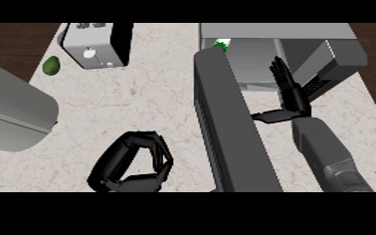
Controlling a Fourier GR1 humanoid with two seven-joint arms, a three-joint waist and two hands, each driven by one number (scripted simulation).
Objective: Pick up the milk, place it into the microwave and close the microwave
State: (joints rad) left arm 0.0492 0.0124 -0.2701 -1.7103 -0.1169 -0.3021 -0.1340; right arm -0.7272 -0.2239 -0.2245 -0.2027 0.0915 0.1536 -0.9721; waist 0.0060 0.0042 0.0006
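Pale counter (pixel 147 104): toaster (pixel 92 47), open microwave (pixel 294 32), green fruit (pixel 50 65) at edge.

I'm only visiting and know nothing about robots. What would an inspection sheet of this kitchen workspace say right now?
Surface: pale marbled counter.
Job's things: microwave, its door swung wide open; a white and green thing inside, likely the milk.
Clutter: toaster at the back left; green rounded thing left of it, at the counter's edge.
Hands: right hand open, fingers straight, before the microwave's opening, beside the door; left hand curled, holding nothing, over the counter.
Cables: nothing seen.
Surroundings: dark wood beyond the counter; grey rounded object at the left edge, cannot tell what.
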